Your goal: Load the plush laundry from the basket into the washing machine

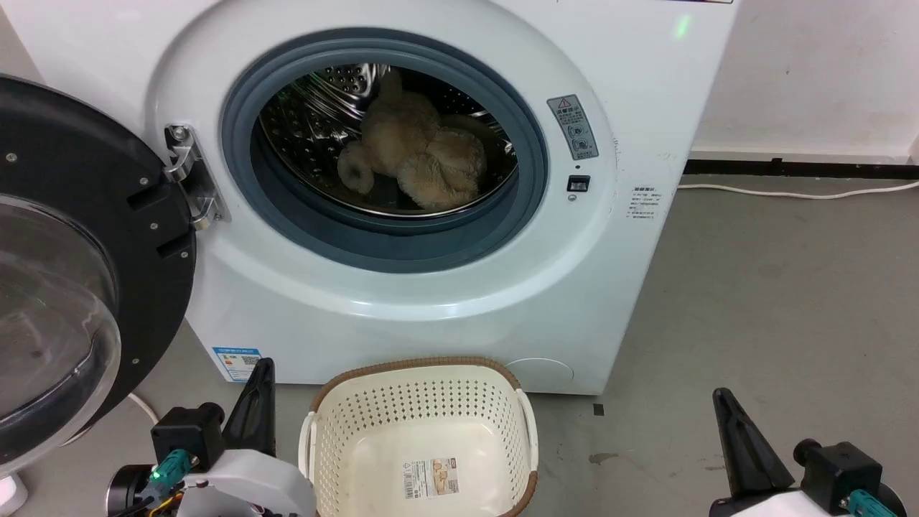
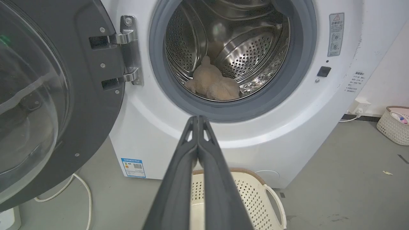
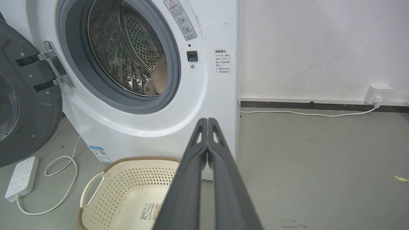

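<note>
The cream-beige plush laundry [image 1: 416, 154] lies inside the steel drum of the white washing machine [image 1: 445, 301], whose black-rimmed glass door [image 1: 72, 266] hangs wide open to the left. The plush laundry [image 2: 212, 84] rests low in the drum, and all of the plush laundry [image 3: 158, 81] lies behind the grey seal. The basket [image 1: 423, 438] stands on the floor before the washer with only its label sticker inside. My left gripper [image 1: 257, 402] is shut beside the basket's left side; my right gripper [image 1: 739, 438] is shut at lower right, holding nothing.
A white power strip [image 3: 22, 177] and looping cable [image 3: 60, 166] lie on the grey floor under the open door. Another cable [image 1: 790, 192] runs along the wall base to a wall socket [image 3: 378, 92]. A second small basket [image 2: 394, 124] sits far right.
</note>
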